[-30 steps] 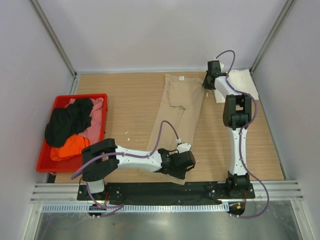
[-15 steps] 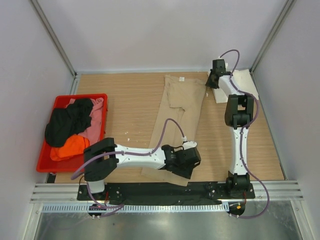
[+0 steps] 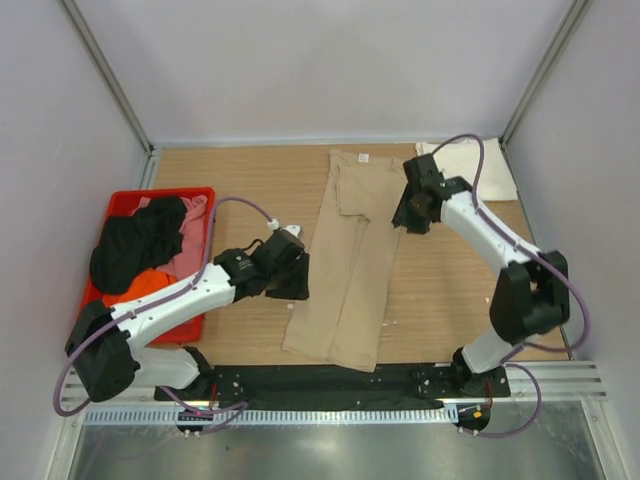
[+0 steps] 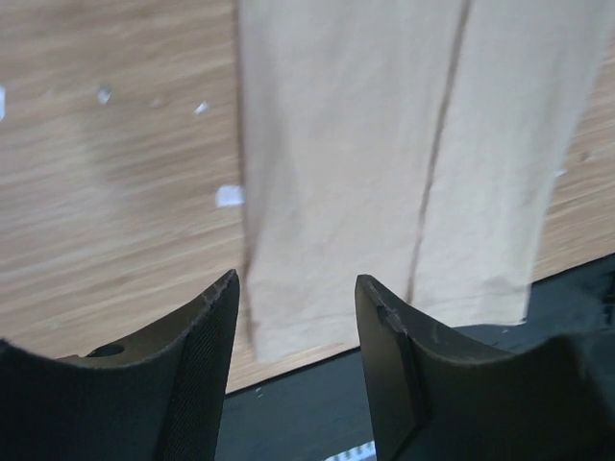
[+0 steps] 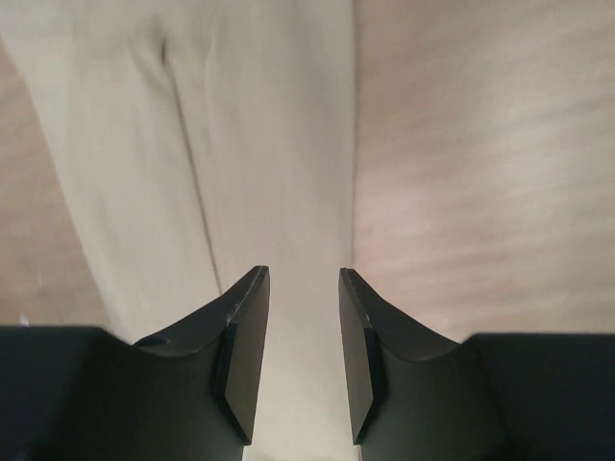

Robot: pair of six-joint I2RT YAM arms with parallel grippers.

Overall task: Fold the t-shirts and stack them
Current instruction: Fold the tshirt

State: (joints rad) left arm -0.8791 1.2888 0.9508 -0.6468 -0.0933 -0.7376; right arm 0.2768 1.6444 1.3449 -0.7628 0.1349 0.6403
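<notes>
Cloth fills the red plastic bin (image 3: 160, 192): a black t-shirt (image 3: 135, 245), a pink t-shirt (image 3: 192, 255), an orange t-shirt (image 3: 135, 297). The long folded tan t-shirt (image 3: 345, 270) lies on the tabletop (image 3: 250, 190); left tool (image 4: 296, 293) and right tool (image 5: 304, 279) hover spread, empty.

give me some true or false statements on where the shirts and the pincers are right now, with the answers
1. The tan t-shirt lies on the table as a long folded strip. True.
2. The red bin holds nothing. False: a black shirt, an orange shirt and a pink shirt lie in it.
3. The left pincer grips the tan t-shirt. False: its jaws stand apart with nothing between them.
4. A cream-white shirt lies at the far right corner. True.
5. The right pincer hangs over the red bin. False: it is above the tan t-shirt's right edge, open.
</notes>
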